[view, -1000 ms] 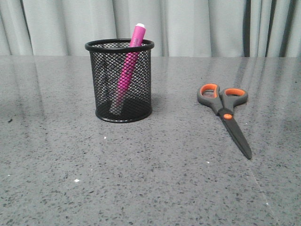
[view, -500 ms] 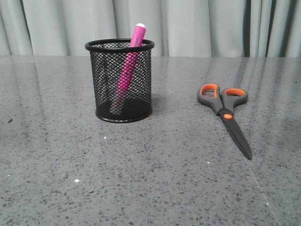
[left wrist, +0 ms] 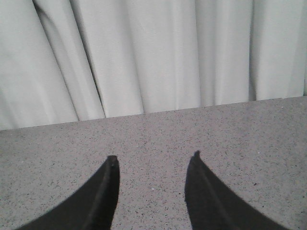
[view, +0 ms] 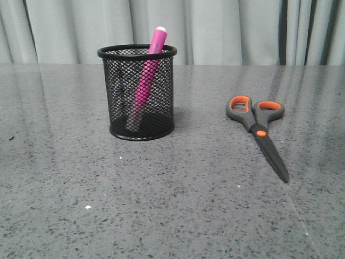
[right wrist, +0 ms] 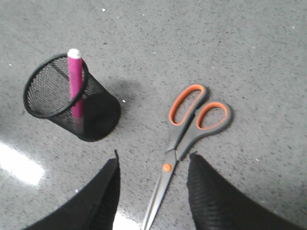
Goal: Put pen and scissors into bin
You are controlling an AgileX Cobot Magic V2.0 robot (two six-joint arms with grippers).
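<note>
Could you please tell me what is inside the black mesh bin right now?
The pen stands inside the bin, leaning on its rim, cap up. Nothing else shows through the mesh.

Neither arm shows in the front view; only the wrist views show the fingers. The left gripper (left wrist: pixel 152 160) has its two dark fingers (left wrist: pixel 103 191) spread apart with nothing between them, held high and pointing roughly level across the surface (left wrist: pixel 153 134). The right gripper (right wrist: pixel 153 158) also has its dark fingers (right wrist: pixel 208 196) about half open and empty, held above the surface and angled downward toward it.
</note>
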